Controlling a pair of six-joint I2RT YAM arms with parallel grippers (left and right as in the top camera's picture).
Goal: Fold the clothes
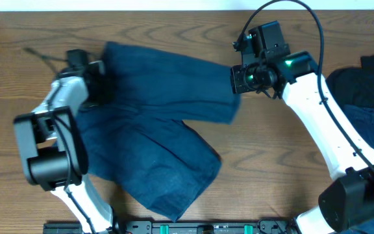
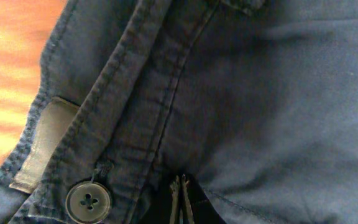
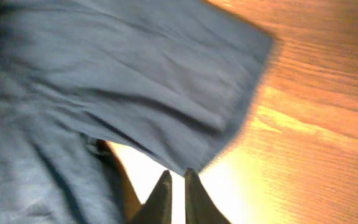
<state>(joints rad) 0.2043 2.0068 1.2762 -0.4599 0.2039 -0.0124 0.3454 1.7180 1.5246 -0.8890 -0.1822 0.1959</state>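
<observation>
Both ends of the shorts (image 1: 154, 130) on the counter (image 1: 271, 166) need holding before you fold: left claw (image 2: 179, 202) pinches the waistband (image 2: 135, 93) shut, right claw (image 3: 176, 186) hangs nearly closed, empty, beside the leg hem (image 3: 232, 121).

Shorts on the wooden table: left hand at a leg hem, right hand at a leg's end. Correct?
Not quite. The left hand is at the waistband of the shorts, beside the button, as the left wrist view shows. The right hand is at a leg's end, above the wooden table.
</observation>
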